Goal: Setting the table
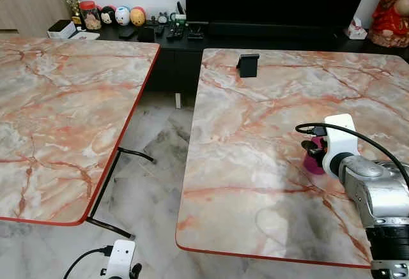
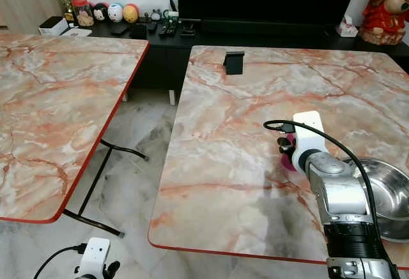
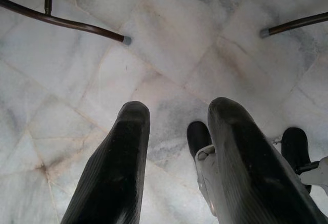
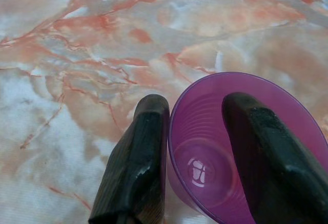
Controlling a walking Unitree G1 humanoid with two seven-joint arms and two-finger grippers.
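A purple plastic cup (image 4: 205,183) stands on the right marble table (image 1: 255,183), near its middle. My right gripper (image 4: 197,103) reaches down over the cup (image 1: 313,163). It is open and straddles the rim: one finger presses against the outside of the wall, the other sits inside the cup. A steel bowl (image 2: 383,189) rests on the same table just right of my right arm. My left gripper (image 3: 179,111) hangs open over the floor with nothing between its fingers.
A second marble table (image 1: 64,100) stands to the left, with a strip of tiled floor (image 1: 147,183) and its black legs between the two. A small black stand (image 1: 247,64) sits at the far edge of the right table. Beyond is a dark TV cabinet (image 1: 192,36) with small items.
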